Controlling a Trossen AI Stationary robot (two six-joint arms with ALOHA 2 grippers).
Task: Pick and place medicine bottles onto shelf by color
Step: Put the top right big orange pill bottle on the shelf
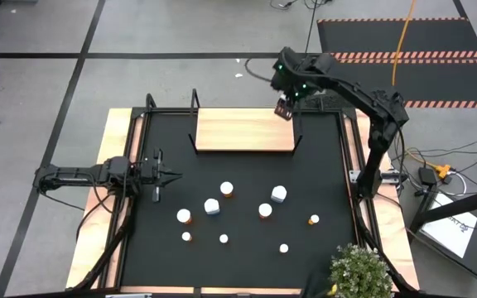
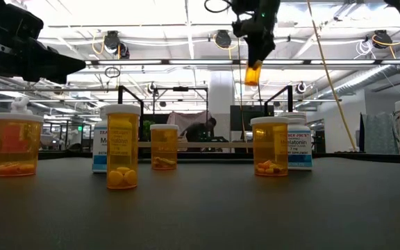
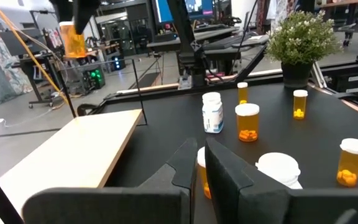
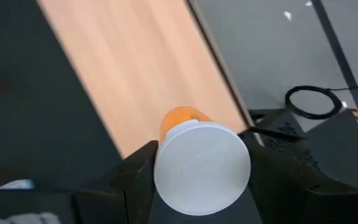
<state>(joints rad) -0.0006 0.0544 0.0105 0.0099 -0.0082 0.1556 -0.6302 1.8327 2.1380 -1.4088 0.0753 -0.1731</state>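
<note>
Seen from above: black matte table (image 1: pixel 238 257) with pale wood side strips (image 1: pixel 98 207). At 12 o'clock on it, shelf (image 1: pixel 245 130), a flat rectangle of light, straight-grained wood, bare, with thin black metal uprights (image 1: pixel 194 112) at both ends. At 5 o'clock, at the table edge, bushy pale-leaved plant (image 1: pixel 359 271) in a dark pot.

At 9 o'clock, left arm lying low over the mat, left gripper (image 1: pixel 171 175) with jaws pressed together on nothing, pointing toward the centre. From 3 o'clock, right arm reaching up to the shelf's right end near 1 o'clock; right gripper (image 1: pixel 286 108) aloft there, jaws pinching the held bottle (image 4: pixel 185 124) just below its cap: round orange translucent body, smooth white cap (image 4: pixel 202 168), light wood visible beneath it in the right wrist view. From table height, the same bottle hanging high above the rest.

Across the mat from centre toward 6 o'clock, loose bottles (image 1: pixel 264 210) standing upright and apart, none blocking the shelf: small orange cylinders with white caps, pills visible at the bottom, plus larger white bottles (image 1: pixel 279 194). On a white one (image 2: pixel 298 149), label reading "Melatonin"; orange ones' label print too small to read.

Beyond the table: grey floor with black tape lines and a striped hazard mat (image 1: pixel 404 54).
</note>
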